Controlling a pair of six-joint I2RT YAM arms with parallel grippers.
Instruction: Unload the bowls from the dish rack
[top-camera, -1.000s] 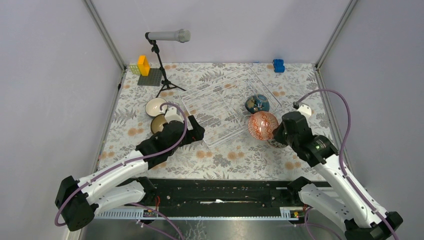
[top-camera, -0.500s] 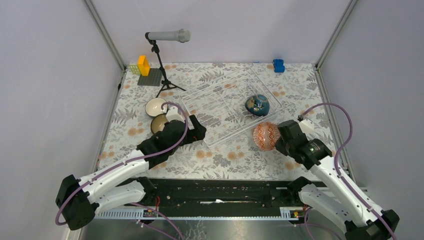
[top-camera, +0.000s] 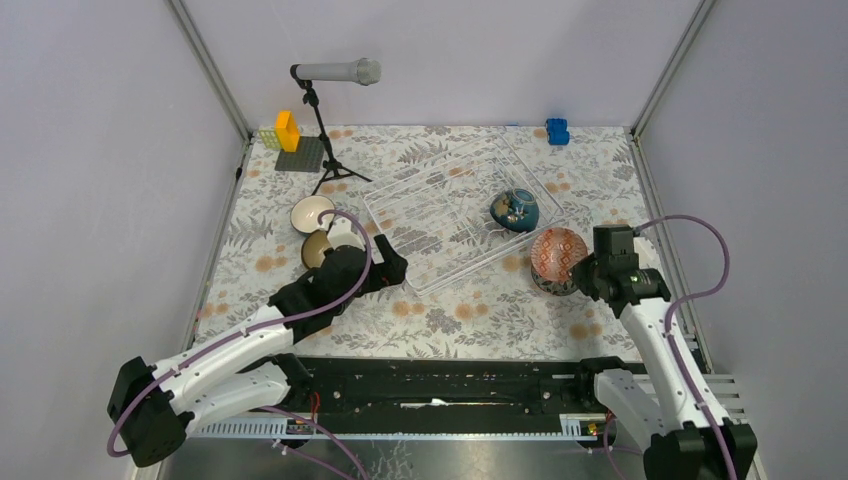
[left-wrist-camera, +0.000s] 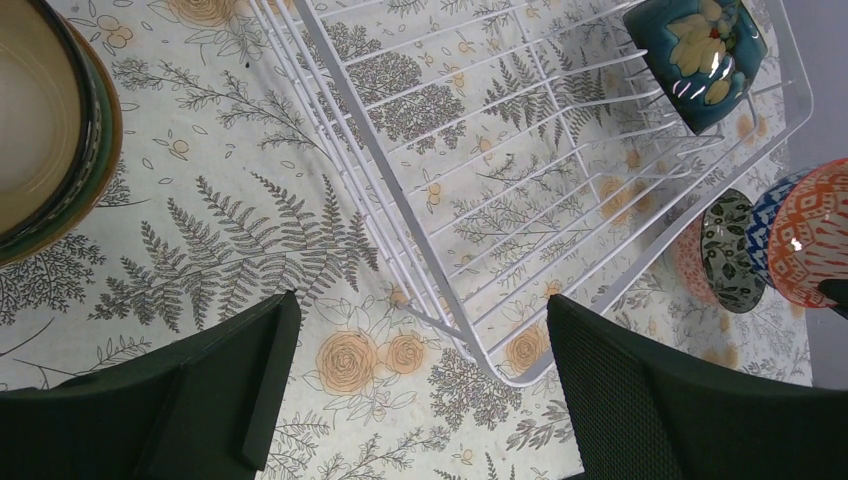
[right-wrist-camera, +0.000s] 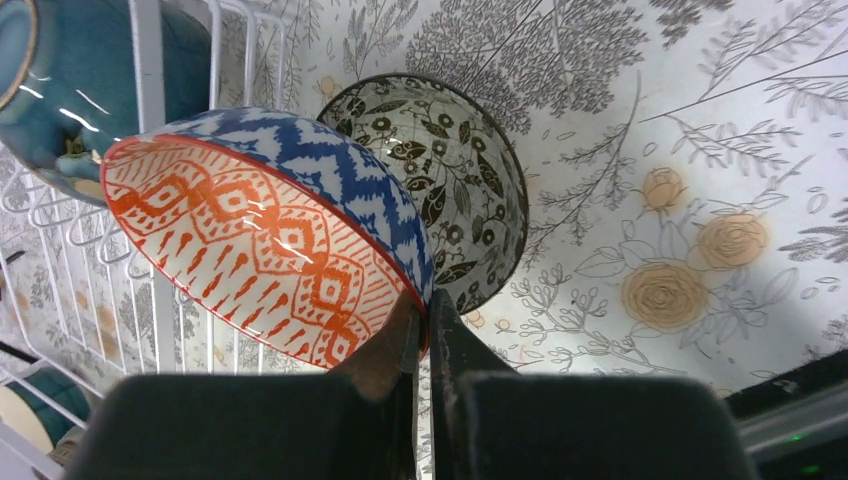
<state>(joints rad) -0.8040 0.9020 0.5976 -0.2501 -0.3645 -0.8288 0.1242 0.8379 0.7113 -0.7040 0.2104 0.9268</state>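
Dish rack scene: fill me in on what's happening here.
The robot is unloading bowls. The right gripper is shut on the rim of a blue zigzag bowl with an orange pattern inside, holding it tilted above a dark floral bowl that is on the table to the right of the dish rack. A dark teal bowl sits in the rack. The left gripper is open and empty at the rack's near corner, with two bowls on the table to its left.
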